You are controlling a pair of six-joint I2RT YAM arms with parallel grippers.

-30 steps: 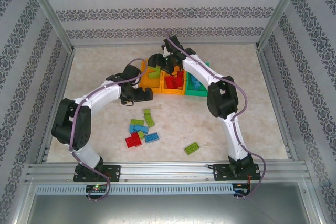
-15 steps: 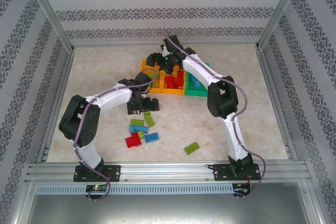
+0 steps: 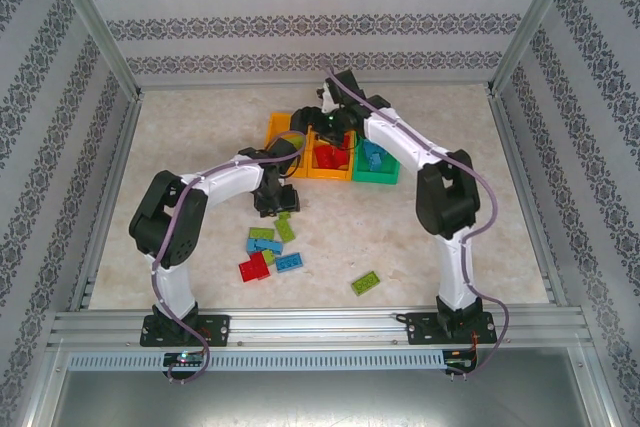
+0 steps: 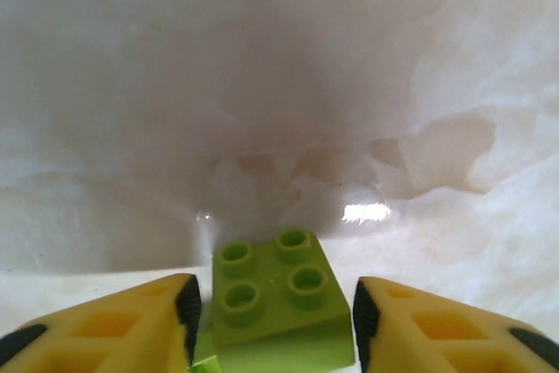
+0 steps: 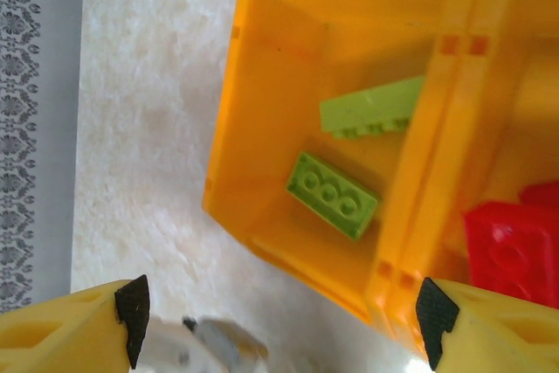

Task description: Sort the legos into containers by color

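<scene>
Down on the pale marbled table (image 4: 262, 85) lies a lime-green studded plastic brick (image 4: 278, 299), closely flanked by the left gripper (image 4: 276, 310). It is not clamped yet. A shallow bite could let it twist free. The right gripper (image 5: 279, 312) gapes over the orange plastic bin (image 5: 262, 58).

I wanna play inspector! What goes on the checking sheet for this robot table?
Surface: pale marbled table, bare parts look clean.
Job's things: loose legos mid-table; two lime legos in an orange bin; red legos in the next bin.
Clutter: nothing seen.
End effectors: left end effector closing on a lime lego at the table; right end effector open above the orange bin's corner.
Cables: purple cables run along both arms.
Surroundings: patterned walls, metal frame.
</scene>
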